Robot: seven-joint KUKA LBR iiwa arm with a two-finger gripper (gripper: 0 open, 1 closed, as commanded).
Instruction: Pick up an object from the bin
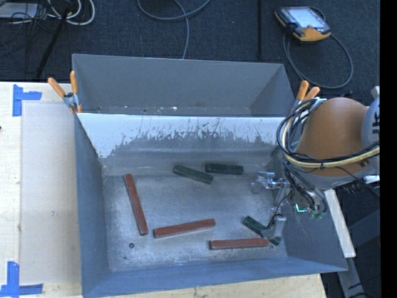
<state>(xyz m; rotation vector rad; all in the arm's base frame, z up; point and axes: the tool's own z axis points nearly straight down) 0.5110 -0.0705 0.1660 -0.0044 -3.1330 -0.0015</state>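
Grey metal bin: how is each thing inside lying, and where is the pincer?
Pincer, low in the front right corner.
Left reddish-brown flat stick, lying flat, alone.
Middle reddish-brown flat stick, lying flat, alone.
Front reddish-brown flat stick, flat, right end near the pincer.
Back-left dark green short bar, flat, angled.
Back-right dark green short bar, flat, beside it.
Right dark green short bar, flat, at the pincer's tip.

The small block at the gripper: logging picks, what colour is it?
Dark green; the small block shows best in the camera view.

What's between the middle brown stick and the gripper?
A short dark green block, right beside the gripper; the rest of the stretch back to the middle brown stick is bare. Camera view.
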